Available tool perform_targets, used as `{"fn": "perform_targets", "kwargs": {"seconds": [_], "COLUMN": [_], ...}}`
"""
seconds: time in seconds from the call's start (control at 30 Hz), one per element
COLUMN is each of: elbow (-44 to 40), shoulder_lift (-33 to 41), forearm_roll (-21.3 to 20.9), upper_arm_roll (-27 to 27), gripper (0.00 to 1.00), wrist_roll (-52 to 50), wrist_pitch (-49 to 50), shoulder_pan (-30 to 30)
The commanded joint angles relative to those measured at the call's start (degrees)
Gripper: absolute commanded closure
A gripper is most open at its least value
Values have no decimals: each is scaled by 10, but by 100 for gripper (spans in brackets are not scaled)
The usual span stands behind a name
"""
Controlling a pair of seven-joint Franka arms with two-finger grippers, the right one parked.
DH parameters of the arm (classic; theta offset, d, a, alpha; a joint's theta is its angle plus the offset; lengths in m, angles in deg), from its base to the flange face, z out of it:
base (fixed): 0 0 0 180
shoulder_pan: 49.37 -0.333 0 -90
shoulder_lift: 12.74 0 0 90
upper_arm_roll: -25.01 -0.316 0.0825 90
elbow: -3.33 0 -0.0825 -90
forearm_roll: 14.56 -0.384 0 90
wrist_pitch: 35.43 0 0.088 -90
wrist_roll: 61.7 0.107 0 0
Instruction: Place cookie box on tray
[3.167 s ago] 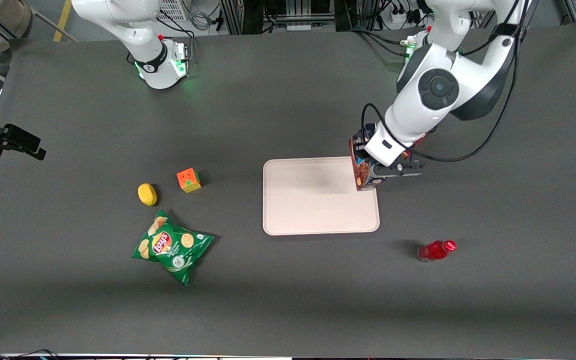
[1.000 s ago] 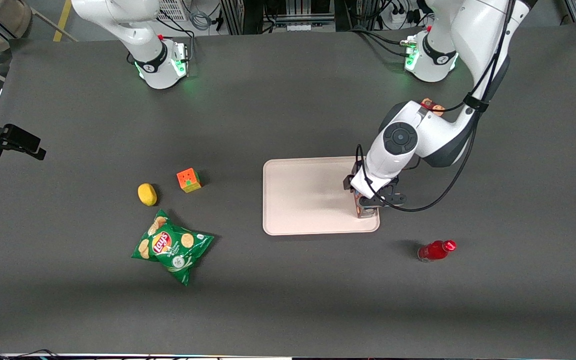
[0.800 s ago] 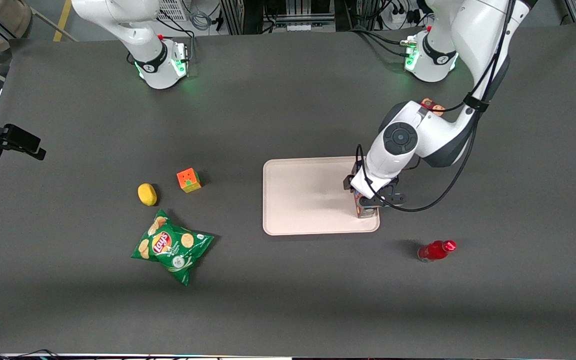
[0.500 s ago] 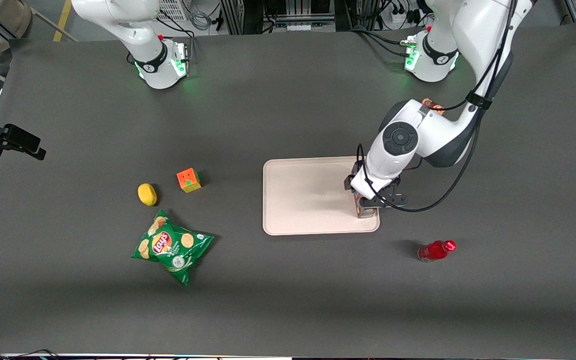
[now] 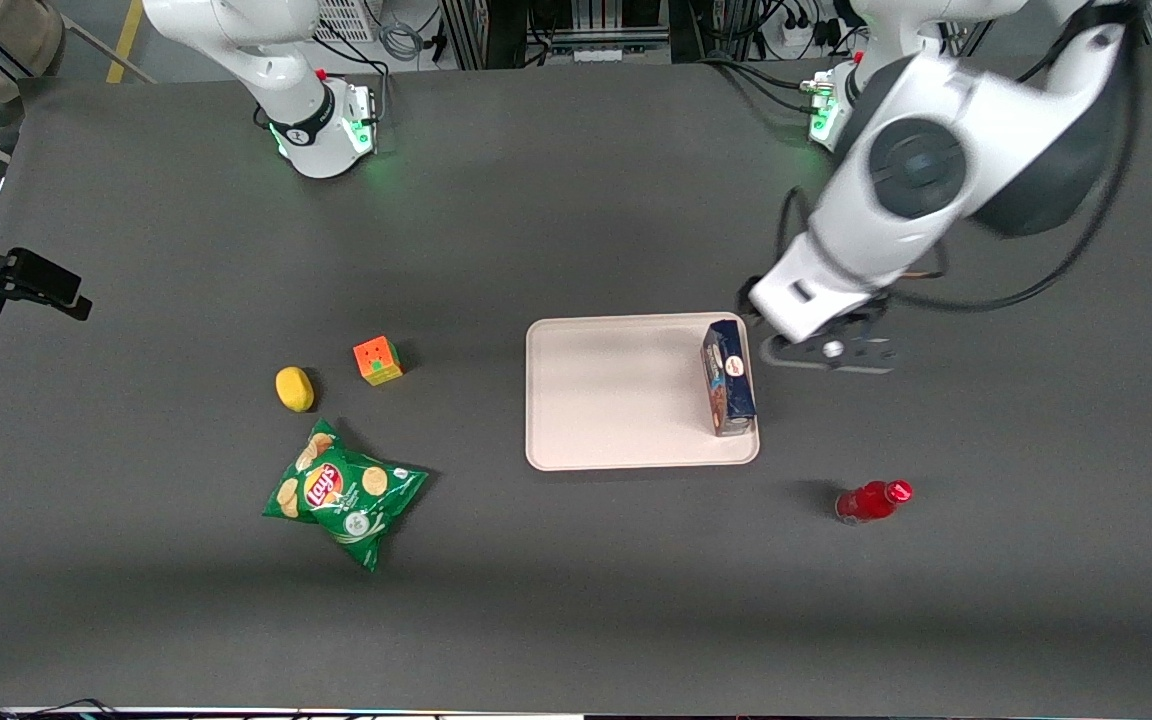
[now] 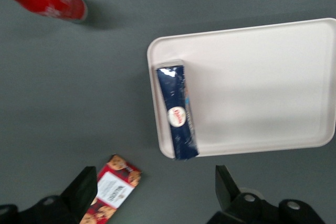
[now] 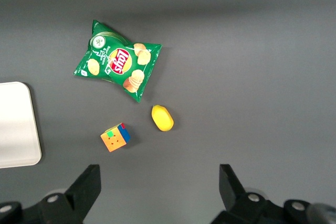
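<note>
The navy-blue cookie box lies on the cream tray, along the tray's edge toward the working arm's end. It also shows in the left wrist view on the tray. My left gripper is open and empty, raised well above the table, beside the tray and apart from the box. In the wrist view the gripper has its jaws spread wide.
A red cookie box lies on the table under the gripper. A red bottle lies nearer the front camera. A cube, a yellow lemon-like thing and a green chips bag lie toward the parked arm's end.
The gripper has let go of the cookie box, opened, and risen up and away from the tray. The box now lies uncovered on the tray.
</note>
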Motion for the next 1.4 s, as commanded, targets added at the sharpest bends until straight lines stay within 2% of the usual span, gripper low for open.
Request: {"fn": "perform_targets", "kwargs": {"seconds": [0.0, 0.1, 0.33, 0.67, 1.37], "elbow": [16, 19, 40, 49, 56], "shoulder_lift": [47, 60, 89, 92, 94], "forearm_roll": [28, 23, 5, 0, 1], "upper_arm_roll": [-87, -119, -140, -149, -151], "gripper": [0, 0, 0, 0, 0], "wrist_roll": [131, 154, 156, 156, 156], "wrist_pitch": [26, 39, 33, 3, 3], "shoulder_pan": [-5, -4, -5, -5, -5]}}
